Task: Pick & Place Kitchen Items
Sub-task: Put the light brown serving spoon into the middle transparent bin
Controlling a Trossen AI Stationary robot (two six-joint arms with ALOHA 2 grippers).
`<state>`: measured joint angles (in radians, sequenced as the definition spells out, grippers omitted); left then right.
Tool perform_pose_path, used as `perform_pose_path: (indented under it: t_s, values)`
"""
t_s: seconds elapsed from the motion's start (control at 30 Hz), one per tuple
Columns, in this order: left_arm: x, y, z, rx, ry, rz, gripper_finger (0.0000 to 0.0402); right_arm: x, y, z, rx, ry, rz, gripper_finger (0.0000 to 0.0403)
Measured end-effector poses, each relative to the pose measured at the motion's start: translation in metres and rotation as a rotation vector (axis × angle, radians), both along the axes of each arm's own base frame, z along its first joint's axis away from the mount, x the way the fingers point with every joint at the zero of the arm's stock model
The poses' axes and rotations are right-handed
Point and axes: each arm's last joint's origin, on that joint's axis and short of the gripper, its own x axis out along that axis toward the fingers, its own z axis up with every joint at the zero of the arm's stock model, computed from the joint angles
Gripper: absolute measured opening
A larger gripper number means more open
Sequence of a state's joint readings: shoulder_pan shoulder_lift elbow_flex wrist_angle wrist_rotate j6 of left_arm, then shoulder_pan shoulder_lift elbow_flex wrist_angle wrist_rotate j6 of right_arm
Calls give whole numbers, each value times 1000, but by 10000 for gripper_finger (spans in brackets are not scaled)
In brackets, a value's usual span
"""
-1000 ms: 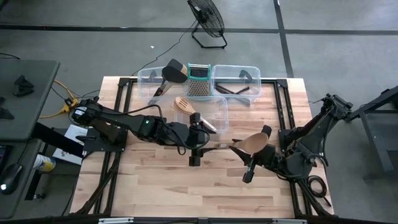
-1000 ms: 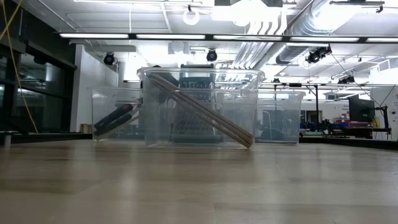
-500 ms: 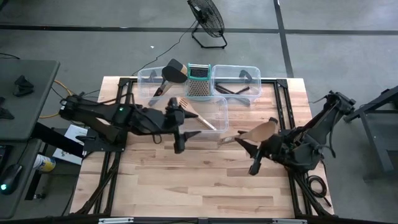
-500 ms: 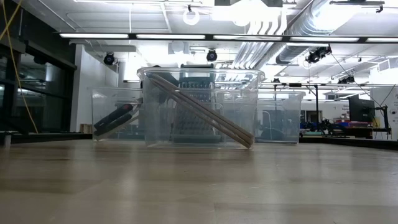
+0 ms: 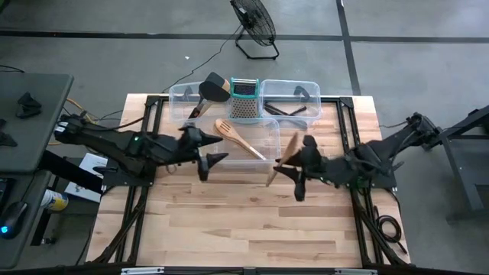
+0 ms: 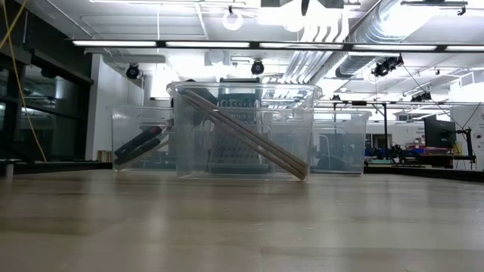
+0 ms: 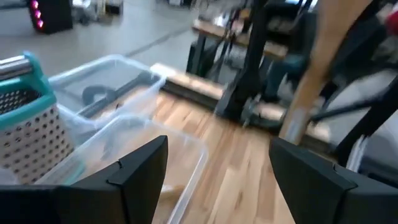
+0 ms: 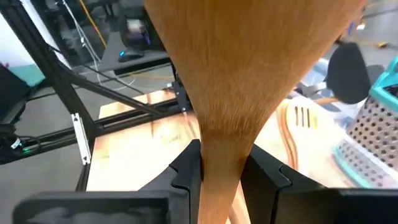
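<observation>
My right gripper (image 5: 294, 166) hovers over the table's middle, just right of the front clear bin (image 5: 269, 130), shut on a light wooden spoon (image 5: 286, 155). The spoon's broad blade fills the right wrist view (image 8: 249, 62). My left gripper (image 5: 212, 163) is open and empty, in the air left of that bin; its fingers (image 7: 137, 168) stand wide apart. A slotted wooden spatula (image 5: 231, 131) lies slanted in the front bin, its handle leaning on its wall (image 6: 249, 136). A black turner (image 5: 211, 87) sits in the far left bin. My right gripper pinches the wooden spoon between its two fingers (image 8: 186, 169) at the neck (image 8: 221, 163), where the blade narrows into the handle. The fingers come level from the table's right. The spoon is lifted clear, turned on edge, its handle (image 5: 271, 179) slanting toward the near side.
Three clear bins stand at the far side: the front one, a far left one (image 5: 183, 98) and a far right one (image 5: 299, 90) with dark tools. A teal-topped metal grater (image 5: 244, 99) stands between the far bins. Bare wood (image 5: 229, 221) spreads toward the near edge.
My right gripper has carried the wooden spoon toward the far edge and the left, up to the front bin, and the spoon has turned from flat to on edge. My left gripper has drawn back from the table's middle toward the left.
</observation>
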<state>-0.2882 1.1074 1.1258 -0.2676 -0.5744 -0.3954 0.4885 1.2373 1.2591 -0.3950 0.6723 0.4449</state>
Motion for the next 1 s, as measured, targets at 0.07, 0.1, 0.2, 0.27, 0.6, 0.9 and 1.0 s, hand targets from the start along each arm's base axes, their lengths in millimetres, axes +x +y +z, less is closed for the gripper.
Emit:
perform_pose_path:
  t_s: [0.07, 0.1, 0.2, 0.27, 0.6, 0.9, 1.0]
  values:
    - [-13, 4, -5, -11, -48, 4, 276, 6, -12, 0, 22, 11, 9, 76]
    - [-19, 6, -9, -11, -61, 8, 276, 9, -18, -1, 33, 16, 12, 76]
    - [-40, 12, -15, -11, -115, 16, 276, 16, -37, -1, 45, 29, 14, 76]
    - [-54, 17, -17, -11, -154, 24, 276, 20, -51, -1, 54, 30, -7, 76]
    - [-117, 36, -23, 36, -292, 43, 276, 37, -115, -7, 111, 59, -26, 76]
    - [-147, 45, -22, 96, -336, 58, 276, 59, -149, -12, 177, 36, -14, 76]
    - [-153, 47, -22, 104, -334, 59, 276, 73, -156, -11, 180, 49, -2, 76]
